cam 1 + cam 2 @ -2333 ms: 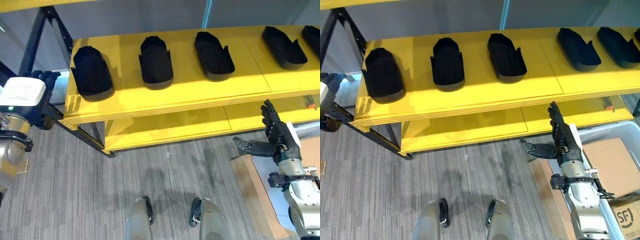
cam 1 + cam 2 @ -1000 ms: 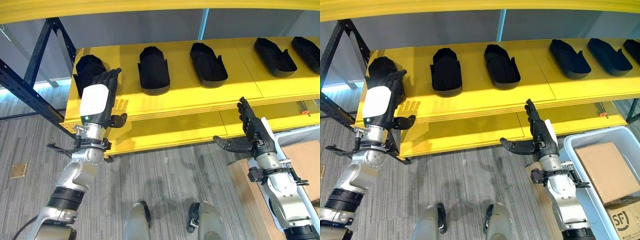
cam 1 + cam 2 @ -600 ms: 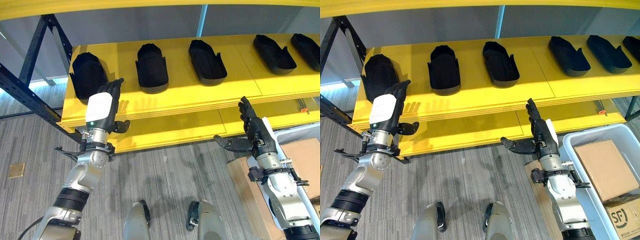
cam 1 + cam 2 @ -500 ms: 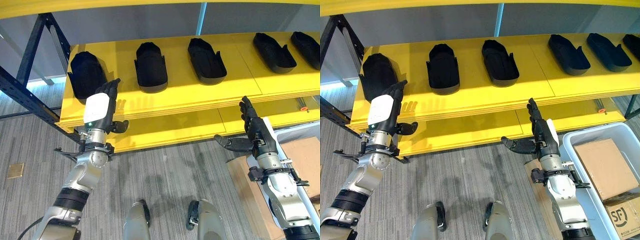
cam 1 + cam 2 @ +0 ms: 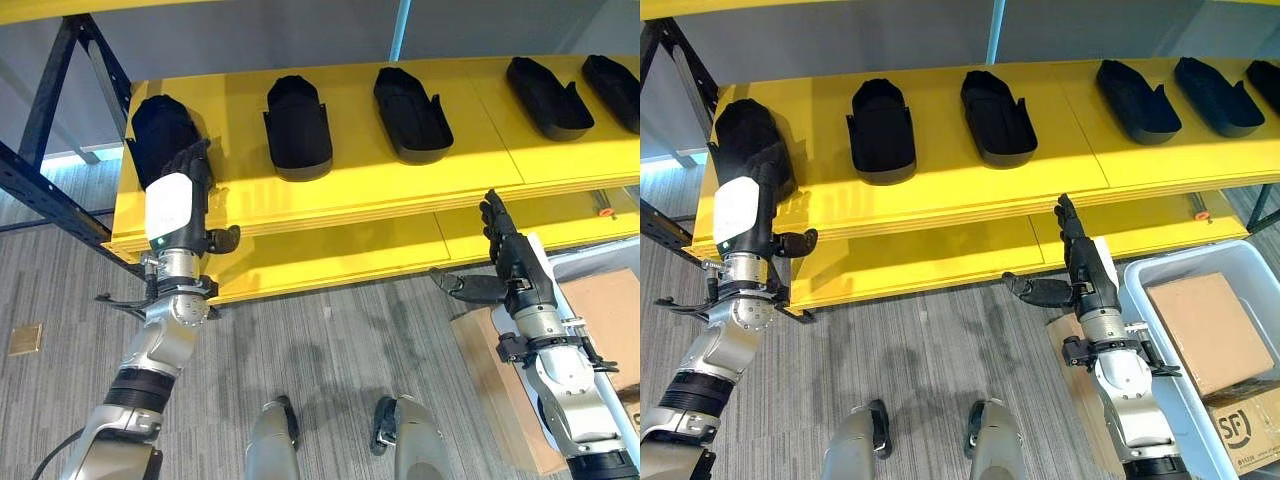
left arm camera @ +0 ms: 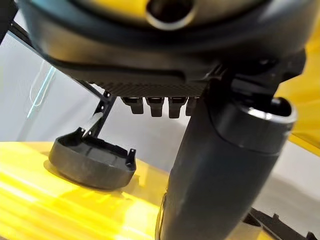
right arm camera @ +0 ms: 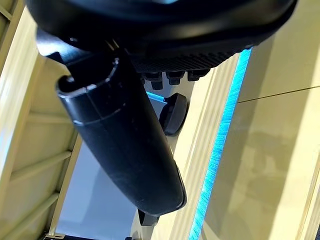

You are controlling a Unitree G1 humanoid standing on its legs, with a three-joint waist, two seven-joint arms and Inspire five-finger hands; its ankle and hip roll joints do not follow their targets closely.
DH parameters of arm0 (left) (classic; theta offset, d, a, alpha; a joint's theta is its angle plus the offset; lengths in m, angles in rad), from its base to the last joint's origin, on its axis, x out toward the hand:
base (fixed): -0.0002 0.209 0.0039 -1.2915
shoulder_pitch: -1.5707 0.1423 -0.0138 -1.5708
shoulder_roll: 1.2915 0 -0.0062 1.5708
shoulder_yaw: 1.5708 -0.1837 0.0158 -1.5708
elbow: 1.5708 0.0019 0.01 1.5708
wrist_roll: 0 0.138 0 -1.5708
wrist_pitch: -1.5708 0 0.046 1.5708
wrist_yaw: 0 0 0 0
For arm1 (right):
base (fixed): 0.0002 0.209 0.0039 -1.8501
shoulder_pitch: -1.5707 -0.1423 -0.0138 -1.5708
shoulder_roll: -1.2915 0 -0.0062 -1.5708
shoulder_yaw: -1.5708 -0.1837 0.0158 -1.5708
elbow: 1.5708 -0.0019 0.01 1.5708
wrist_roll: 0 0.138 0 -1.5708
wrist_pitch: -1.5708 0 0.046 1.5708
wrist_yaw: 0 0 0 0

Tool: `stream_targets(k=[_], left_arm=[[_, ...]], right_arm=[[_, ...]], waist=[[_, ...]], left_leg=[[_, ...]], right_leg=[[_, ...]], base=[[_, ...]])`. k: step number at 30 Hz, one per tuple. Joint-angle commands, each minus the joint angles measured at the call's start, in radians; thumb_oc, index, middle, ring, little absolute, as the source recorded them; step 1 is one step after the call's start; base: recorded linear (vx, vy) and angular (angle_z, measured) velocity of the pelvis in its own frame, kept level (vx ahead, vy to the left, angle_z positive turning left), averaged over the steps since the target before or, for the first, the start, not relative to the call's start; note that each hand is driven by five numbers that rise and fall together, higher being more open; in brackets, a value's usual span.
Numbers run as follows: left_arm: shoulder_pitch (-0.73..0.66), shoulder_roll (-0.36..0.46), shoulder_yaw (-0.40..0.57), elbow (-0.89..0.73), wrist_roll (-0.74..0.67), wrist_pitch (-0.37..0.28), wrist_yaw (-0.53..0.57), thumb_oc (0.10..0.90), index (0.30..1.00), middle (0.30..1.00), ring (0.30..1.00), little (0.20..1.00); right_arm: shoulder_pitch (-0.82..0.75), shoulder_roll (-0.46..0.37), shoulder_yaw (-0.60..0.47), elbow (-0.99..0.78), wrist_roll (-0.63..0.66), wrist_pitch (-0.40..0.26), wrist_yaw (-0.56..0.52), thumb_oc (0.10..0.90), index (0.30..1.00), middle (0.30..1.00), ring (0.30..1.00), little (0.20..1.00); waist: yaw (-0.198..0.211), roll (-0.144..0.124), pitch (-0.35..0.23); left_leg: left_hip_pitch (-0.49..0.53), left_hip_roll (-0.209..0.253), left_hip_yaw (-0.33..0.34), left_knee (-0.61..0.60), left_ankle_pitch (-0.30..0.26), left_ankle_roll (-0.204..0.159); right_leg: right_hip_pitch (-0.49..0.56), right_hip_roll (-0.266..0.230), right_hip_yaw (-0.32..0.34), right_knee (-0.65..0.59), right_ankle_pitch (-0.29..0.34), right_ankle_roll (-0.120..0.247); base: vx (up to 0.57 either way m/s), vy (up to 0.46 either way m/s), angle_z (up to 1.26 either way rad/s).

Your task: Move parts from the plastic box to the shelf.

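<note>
— Yellow shelf across the far side of the scene: what sits on it?

— Black moulded parts, laid in a row along the upper board. From the left: the leftmost part, a second part, a third part, then a fourth part, a fifth part and a sixth part at the far right. Each lies apart from its neighbours.

— And the robot's left hand?

— Raised in front of the shelf's left end, just near of the leftmost part. Its fingers are straight and point up toward that part, its thumb stands out to the right. It holds nothing. The left wrist view shows one black part resting on the yellow board beyond the fingers, with a clear gap between.

— The right hand?

— Upright below the front edge of the upper board, fingers extended, thumb spread to the left, palm empty. It touches neither the shelf nor any part.

— Where is the plastic box?

— On the near right, pale grey, beside the right arm. A brown cardboard sheet lies inside it, and a cardboard carton shows at its near corner. Whether more black parts lie under the cardboard cannot be told.

— Underfoot?

— Grey striped carpet, with the shelf's dark steel frame rising at the left.
</note>
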Motion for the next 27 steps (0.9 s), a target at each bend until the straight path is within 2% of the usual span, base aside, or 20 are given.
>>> stream_targets(k=[1, 9, 10, 11, 13, 14, 16, 17, 18, 19, 22, 24, 25, 27], left_arm=[[-0.144, 0.067, 0.066, -0.022, -0.033, -0.033, 0.098, 0.900, 1.000, 1.000, 1.000, 1.000], [-0.148, 0.053, 0.074, 0.028, -0.106, -0.044, 0.090, 0.900, 1.000, 1.000, 1.000, 1.000], [-0.147, 0.049, 0.077, 0.034, -0.122, -0.045, 0.089, 0.900, 1.000, 1.000, 1.000, 1.000], [-0.152, 0.049, 0.077, 0.044, -0.131, -0.044, 0.091, 0.900, 1.000, 1.000, 1.000, 1.000], [-0.165, 0.046, 0.079, 0.063, -0.173, -0.052, 0.094, 0.900, 1.000, 1.000, 1.000, 1.000], [-0.172, 0.049, 0.079, 0.065, -0.178, -0.050, 0.093, 0.900, 1.000, 1.000, 1.000, 1.000], [-0.180, 0.048, 0.078, 0.082, -0.198, -0.053, 0.093, 0.900, 1.000, 1.000, 1.000, 1.000], [-0.185, 0.053, 0.076, 0.091, -0.200, -0.051, 0.096, 0.900, 1.000, 1.000, 1.000, 1.000], [-0.189, 0.057, 0.076, 0.100, -0.208, -0.051, 0.095, 0.900, 1.000, 1.000, 1.000, 1.000], [-0.190, 0.060, 0.080, 0.105, -0.217, -0.050, 0.095, 0.900, 1.000, 1.000, 1.000, 1.000], [-0.196, 0.069, 0.088, 0.129, -0.239, -0.051, 0.100, 0.900, 1.000, 1.000, 1.000, 1.000], [-0.201, 0.071, 0.096, 0.144, -0.258, -0.054, 0.106, 0.900, 1.000, 1.000, 1.000, 1.000], [-0.202, 0.072, 0.097, 0.147, -0.265, -0.055, 0.107, 0.900, 1.000, 1.000, 1.000, 1.000], [-0.200, 0.075, 0.101, 0.150, -0.273, -0.056, 0.106, 0.900, 1.000, 1.000, 1.000, 1.000]], right_arm=[[-0.083, -0.025, -0.059, -0.075, -0.005, -0.128, -0.022, 0.900, 1.000, 1.000, 1.000, 1.000], [-0.081, -0.022, -0.065, -0.082, -0.003, -0.124, -0.015, 0.900, 1.000, 1.000, 1.000, 1.000], [-0.081, -0.022, -0.065, -0.081, -0.002, -0.124, -0.015, 0.900, 1.000, 1.000, 1.000, 1.000], [-0.082, -0.022, -0.064, -0.080, -0.002, -0.125, -0.015, 0.900, 1.000, 1.000, 1.000, 1.000], [-0.084, -0.023, -0.065, -0.080, 0.000, -0.124, -0.016, 0.900, 1.000, 1.000, 1.000, 1.000], [-0.084, -0.024, -0.064, -0.081, 0.000, -0.125, -0.016, 0.900, 1.000, 1.000, 1.000, 1.000], [-0.084, -0.022, -0.064, -0.082, 0.002, -0.125, -0.016, 0.900, 1.000, 1.000, 1.000, 1.000], [-0.085, -0.023, -0.061, -0.083, 0.003, -0.126, -0.016, 0.900, 1.000, 1.000, 1.000, 1.000], [-0.086, -0.023, -0.061, -0.084, 0.003, -0.125, -0.014, 0.900, 1.000, 1.000, 1.000, 1.000], [-0.085, -0.024, -0.061, -0.084, 0.001, -0.125, -0.016, 0.900, 1.000, 1.000, 1.000, 1.000], [-0.087, -0.024, -0.058, -0.087, 0.002, -0.125, -0.012, 0.900, 1.000, 1.000, 1.000, 1.000], [-0.085, -0.025, -0.057, -0.089, 0.005, -0.126, -0.011, 0.900, 1.000, 1.000, 1.000, 1.000], [-0.084, -0.026, -0.057, -0.091, 0.005, -0.126, -0.012, 0.900, 1.000, 1.000, 1.000, 1.000], [-0.081, -0.028, -0.059, -0.094, 0.008, -0.127, -0.010, 0.900, 1.000, 1.000, 1.000, 1.000]], waist=[[-0.015, -0.001, -0.054], [-0.024, -0.007, -0.055], [-0.025, -0.007, -0.059], [-0.026, -0.007, -0.059], [-0.028, -0.009, -0.059], [-0.029, -0.012, -0.055], [-0.031, -0.012, -0.060], [-0.031, -0.014, -0.056], [-0.032, -0.013, -0.060], [-0.032, -0.015, -0.056], [-0.033, -0.014, -0.061], [-0.034, -0.017, -0.056], [-0.035, -0.015, -0.059], [-0.035, -0.016, -0.058]], left_leg=[[0.079, 0.027, -0.027, -0.004, -0.094, 0.014], [0.073, 0.031, -0.025, 0.000, -0.095, 0.013], [0.081, 0.030, -0.035, 0.005, -0.119, 0.007], [0.080, 0.031, -0.035, 0.006, -0.119, 0.007], [0.077, 0.032, -0.034, 0.005, -0.118, 0.008], [0.067, 0.034, -0.024, 0.005, -0.096, 0.015], [0.074, 0.033, -0.033, 0.008, -0.118, 0.008], [0.063, 0.035, -0.023, 0.008, -0.096, 0.015], [0.069, 0.034, -0.033, 0.013, -0.119, 0.008], [0.060, 0.035, -0.022, 0.011, -0.097, 0.015], [0.065, 0.034, -0.033, 0.016, -0.120, 0.008], [0.055, 0.035, -0.024, 0.014, -0.098, 0.015], [0.064, 0.035, -0.034, 0.018, -0.123, 0.007], [0.064, 0.034, -0.034, 0.018, -0.123, 0.007]], right_leg=[[0.113, 0.009, 0.038, -0.124, 0.043, 0.039], [0.102, 0.014, 0.046, -0.126, 0.047, 0.040], [0.108, 0.019, 0.058, -0.119, 0.029, 0.049], [0.106, 0.020, 0.058, -0.118, 0.028, 0.049], [0.102, 0.021, 0.059, -0.117, 0.030, 0.049], [0.094, 0.018, 0.050, -0.122, 0.048, 0.039], [0.099, 0.023, 0.063, -0.116, 0.030, 0.049], [0.091, 0.019, 0.053, -0.121, 0.048, 0.040], [0.096, 0.024, 0.064, -0.114, 0.030, 0.049], [0.089, 0.020, 0.053, -0.120, 0.048, 0.040], [0.093, 0.026, 0.065, -0.115, 0.031, 0.049], [0.084, 0.021, 0.054, -0.120, 0.050, 0.039], [0.091, 0.026, 0.065, -0.114, 0.030, 0.050], [0.092, 0.026, 0.065, -0.115, 0.030, 0.050]], base=[[0.00, 0.000, 0.00], [0.01, 0.006, -0.02], [0.09, 0.018, -0.02], [0.09, 0.013, -0.05], [-0.04, 0.013, -0.08], [-0.08, 0.012, -0.04], [0.00, 0.000, 0.00], [0.08, 0.004, -0.01], [-0.08, 0.014, 0.01], [0.00, 0.000, 0.00], [0.03, 0.003, -0.01], [-0.04, 0.008, -0.01], [0.07, 0.014, -0.03], [0.04, 0.005, -0.01]])
